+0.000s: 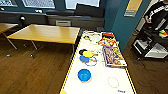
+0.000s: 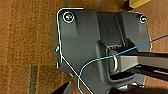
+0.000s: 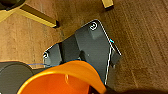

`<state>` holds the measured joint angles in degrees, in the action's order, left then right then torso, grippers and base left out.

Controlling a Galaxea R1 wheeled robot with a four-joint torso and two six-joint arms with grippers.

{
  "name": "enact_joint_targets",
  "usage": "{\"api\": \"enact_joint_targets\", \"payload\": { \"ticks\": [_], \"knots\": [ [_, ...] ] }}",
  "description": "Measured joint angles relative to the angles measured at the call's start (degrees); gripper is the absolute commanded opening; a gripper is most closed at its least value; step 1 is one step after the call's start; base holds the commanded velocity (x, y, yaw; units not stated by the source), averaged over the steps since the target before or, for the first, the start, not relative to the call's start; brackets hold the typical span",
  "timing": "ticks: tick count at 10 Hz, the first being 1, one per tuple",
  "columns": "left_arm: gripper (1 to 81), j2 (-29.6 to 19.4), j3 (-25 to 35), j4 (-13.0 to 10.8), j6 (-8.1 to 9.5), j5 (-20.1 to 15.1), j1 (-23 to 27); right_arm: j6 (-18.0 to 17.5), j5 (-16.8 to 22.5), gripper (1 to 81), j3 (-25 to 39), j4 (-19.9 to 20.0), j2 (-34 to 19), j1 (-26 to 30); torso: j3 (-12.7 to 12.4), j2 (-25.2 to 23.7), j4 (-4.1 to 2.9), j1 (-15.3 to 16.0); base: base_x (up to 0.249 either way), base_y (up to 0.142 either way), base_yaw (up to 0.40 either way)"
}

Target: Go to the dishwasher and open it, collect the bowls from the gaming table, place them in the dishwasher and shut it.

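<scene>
Blue bowl [image 1: 84, 75] sits on gaming table [image 1: 100, 85] w/ yellow edge; grippers' state: can't tell.

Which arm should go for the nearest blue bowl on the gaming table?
Probably left: the blue bowl sits left of centre on the gaming table, and an orange container shows close in the right wrist view, so that side may be busy.

1. The left wrist view shows the robot's wide dark grey base [image 2: 82, 47] with rounded corners and a pale outline along its edge.
2. Round silvery fittings [image 2: 68, 17] sit at its corners.
3. A thin blue cable [image 2: 100, 60] curves across it, past a grey jointed bar [image 2: 135, 62].
4. The right wrist view shows the same dark base [image 3: 87, 47] with a round fitting [image 3: 93, 26] and a small light-blue mark [image 3: 111, 41] on its edge.
</scene>
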<state>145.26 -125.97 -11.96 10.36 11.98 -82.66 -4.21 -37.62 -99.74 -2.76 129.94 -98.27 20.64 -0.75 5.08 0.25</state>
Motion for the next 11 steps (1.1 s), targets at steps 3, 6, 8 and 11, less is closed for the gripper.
{"api": "enact_joint_targets", "payload": {
  "ticks": [3,6,8,11],
  "knots": [
    [81.1,-9.31,13.57,0.04,1.79,0.83,1.29,0.18,0.35,1.0,-5.5,-0.35,4.44,0.2,0.0,0.0,0.0,0.0,0.0,0.0,0.0],
    [81.1,-21.53,26.9,0.17,4.71,2.23,3.73,0.33,1.51,1.0,-10.23,-0.74,9.78,0.8,0.0,0.0,0.0,0.0,0.0,0.0,0.0],
    [81.1,-29.72,35.76,0.24,6.23,3.28,6.16,0.38,3.72,1.0,-11.73,-0.9,11.76,2.01,0.0,0.0,0.0,0.0,0.0,0.0,0.0],
    [81.1,-40.08,47.3,1.62,9.51,3.74,12.46,0.38,5.77,1.0,-13.21,-0.93,13.2,2.74,0.0,0.0,0.0,0.0,0.0,0.0,0.0]
  ]
}}
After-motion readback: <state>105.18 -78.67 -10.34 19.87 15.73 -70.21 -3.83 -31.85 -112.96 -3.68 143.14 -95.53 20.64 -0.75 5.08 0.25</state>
